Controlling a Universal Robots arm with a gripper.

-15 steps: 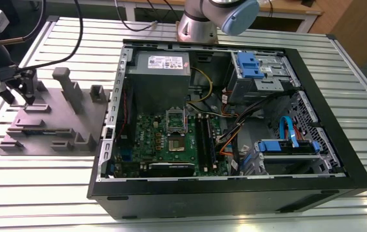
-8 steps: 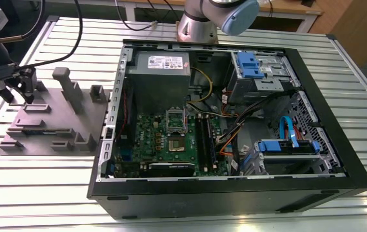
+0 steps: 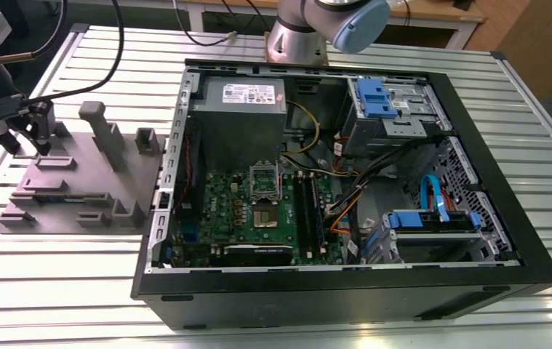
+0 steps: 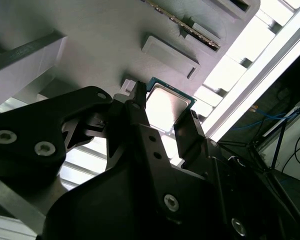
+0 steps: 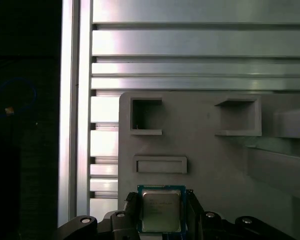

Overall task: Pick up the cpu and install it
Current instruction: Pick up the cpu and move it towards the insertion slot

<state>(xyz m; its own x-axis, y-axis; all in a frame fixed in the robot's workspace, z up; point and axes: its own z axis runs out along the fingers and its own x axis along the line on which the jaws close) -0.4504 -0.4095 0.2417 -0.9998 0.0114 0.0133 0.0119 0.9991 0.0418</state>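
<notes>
The cpu (image 5: 161, 210) is showing a smooth, pale silver metal top that is catching the light with a soft sheen, edged by a thin green board rim. The grey plastic block (image 5: 205, 150) is looking matt and even, while the ribbed metal desk (image 3: 62, 276) is gleaming bright and glossy. The computer case (image 3: 334, 298) is showing a matt black outer wall and bare dull-grey sheet metal inside.

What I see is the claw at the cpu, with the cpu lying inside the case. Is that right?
No. The claw is at the cpu, but the cpu is held between its fingers, not inside the case; the first wrist view shows it.
</notes>
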